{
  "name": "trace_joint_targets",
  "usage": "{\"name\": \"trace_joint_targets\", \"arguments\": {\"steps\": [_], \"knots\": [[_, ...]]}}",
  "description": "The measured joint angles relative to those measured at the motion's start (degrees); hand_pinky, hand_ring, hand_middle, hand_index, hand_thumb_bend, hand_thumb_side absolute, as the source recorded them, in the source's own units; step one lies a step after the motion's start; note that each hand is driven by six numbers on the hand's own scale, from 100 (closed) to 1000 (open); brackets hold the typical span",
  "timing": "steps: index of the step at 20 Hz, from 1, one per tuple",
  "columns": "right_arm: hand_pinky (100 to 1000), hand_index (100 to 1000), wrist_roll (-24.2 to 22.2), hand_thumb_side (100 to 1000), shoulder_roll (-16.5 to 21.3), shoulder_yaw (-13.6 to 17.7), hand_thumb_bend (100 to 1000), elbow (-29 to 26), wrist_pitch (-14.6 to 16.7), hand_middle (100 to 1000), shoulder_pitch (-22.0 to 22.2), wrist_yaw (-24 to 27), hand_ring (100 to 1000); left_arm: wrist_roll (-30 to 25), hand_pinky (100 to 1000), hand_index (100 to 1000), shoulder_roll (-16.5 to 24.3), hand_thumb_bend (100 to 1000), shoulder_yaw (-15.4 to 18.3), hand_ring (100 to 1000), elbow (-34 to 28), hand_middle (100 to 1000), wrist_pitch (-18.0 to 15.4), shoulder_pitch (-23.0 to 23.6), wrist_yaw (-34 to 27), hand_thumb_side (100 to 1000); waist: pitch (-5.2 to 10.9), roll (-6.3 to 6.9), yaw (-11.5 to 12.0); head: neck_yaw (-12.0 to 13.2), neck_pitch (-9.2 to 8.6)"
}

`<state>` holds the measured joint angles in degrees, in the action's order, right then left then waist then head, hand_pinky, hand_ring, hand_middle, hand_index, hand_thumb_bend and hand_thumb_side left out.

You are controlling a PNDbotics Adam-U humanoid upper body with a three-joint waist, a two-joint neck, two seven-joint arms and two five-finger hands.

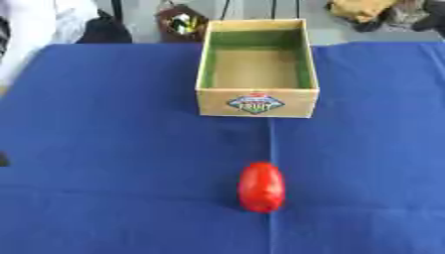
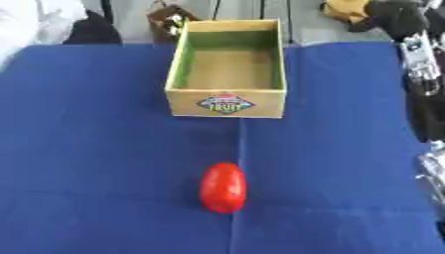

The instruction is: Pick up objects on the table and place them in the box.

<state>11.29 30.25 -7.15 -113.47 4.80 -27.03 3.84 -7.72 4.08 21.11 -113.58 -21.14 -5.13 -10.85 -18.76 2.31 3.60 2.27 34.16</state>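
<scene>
1. A red egg-shaped thing [image 1: 260, 187] lies on the desk [image 1: 104, 149], which is covered in blue cloth.
2. Its long way runs from the near edge toward the far edge of the desk. One end points at the box [image 1: 257, 101] and the other points back at the robot.
3. It sits right on a fold line in the cloth, and this line runs straight up to the front of the box.
4. The red thing is near the middle of the desk, on the near side of the box and well apart from it.
5. The box is brown on the outside and green on its inner walls. It stands open side up at the far part of the desk. A label with the word FRUIT is on its front wall.
6. In the right eye view, black and silver parts of the right arm [image 2: 421, 64] show along the right edge.
7. I cannot tell how the fingers of the right hand are set. The left hand does not show.
</scene>
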Motion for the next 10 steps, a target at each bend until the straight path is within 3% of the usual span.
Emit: {"name": "trace_joint_targets", "arguments": {"steps": [5,9,10], "knots": [[947,767,-1.1,939,0.0,-1.3,100,0.0,0.1,629,-2.6,-2.3,918,0.1,332,781,0.0,369,0.0,356,0.0,478,0.1,0.0,0.0,666,0.01,-0.08,0.0,-0.1,0.0],[919,781,-4.0,1000,0.3,-3.2,100,0.0,-1.7,648,-5.6,-5.9,908,0.0,332,781,0.0,368,0.0,356,0.0,479,0.2,0.0,0.0,666,0.15,-0.28,0.0,-0.2,0.0],[909,785,-5.2,1000,0.5,-3.8,138,0.0,-2.4,652,-6.4,-7.3,902,0.0,332,781,0.0,368,0.0,356,0.0,479,0.2,0.0,0.0,666,0.23,-0.28,0.1,-0.3,0.0]]}}
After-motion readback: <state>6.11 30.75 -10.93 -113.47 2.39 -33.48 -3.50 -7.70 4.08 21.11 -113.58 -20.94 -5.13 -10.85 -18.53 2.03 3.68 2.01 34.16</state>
